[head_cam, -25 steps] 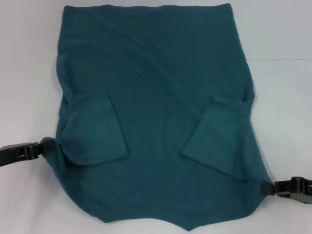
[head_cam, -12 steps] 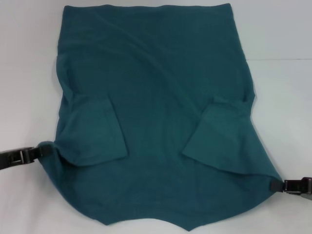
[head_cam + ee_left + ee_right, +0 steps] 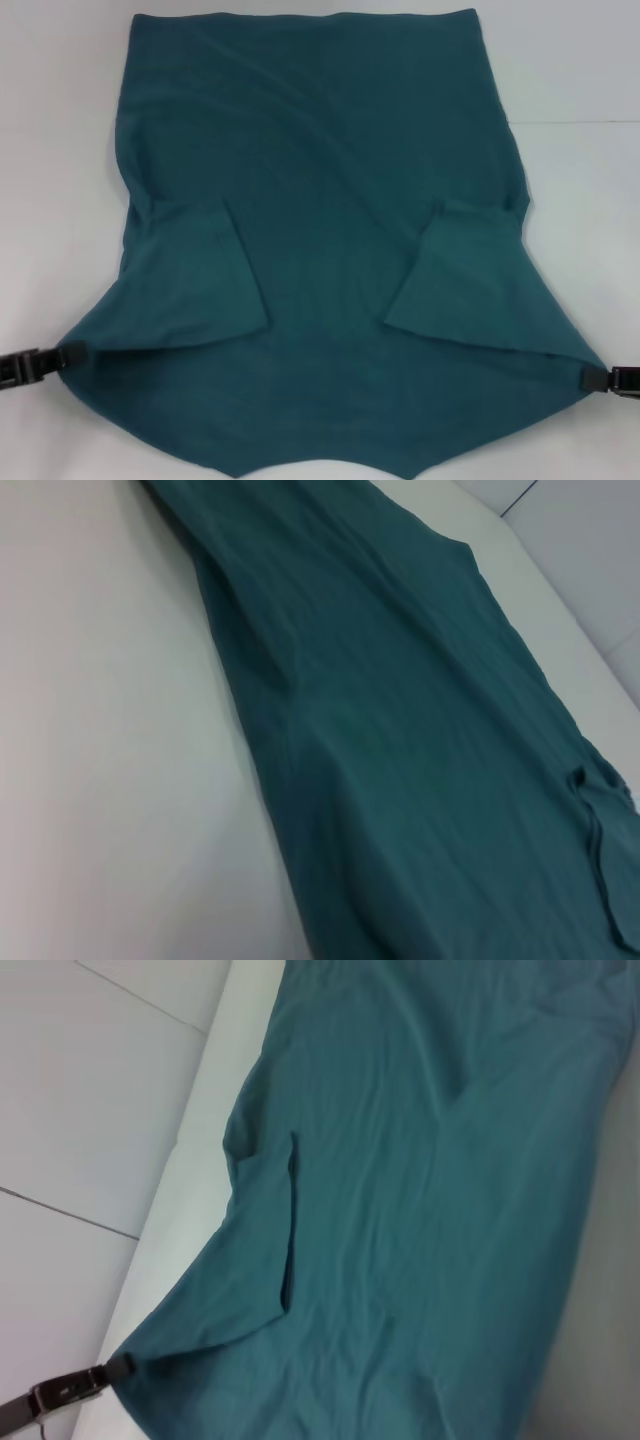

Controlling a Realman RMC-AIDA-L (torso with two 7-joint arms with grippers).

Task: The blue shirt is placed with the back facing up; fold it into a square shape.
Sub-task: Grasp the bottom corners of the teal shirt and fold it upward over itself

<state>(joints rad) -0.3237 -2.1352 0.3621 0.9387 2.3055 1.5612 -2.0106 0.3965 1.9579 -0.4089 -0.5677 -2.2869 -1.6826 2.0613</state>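
On the white desk (image 3: 580, 60): blue shirt (image 3: 320, 200) spread flat, plain side up, both sleeves folded inward.
Head view: left claw (image 3: 66, 354) and right claw (image 3: 592, 377) each pinch an outer shirt corner at the near end, cloth taut between them. Left wrist view: only shirt and desk. Right wrist view: the far claw grips a shirt corner.

the blue shirt (image 3: 330, 200) just reaches the head view's near edge; its front is hidden.
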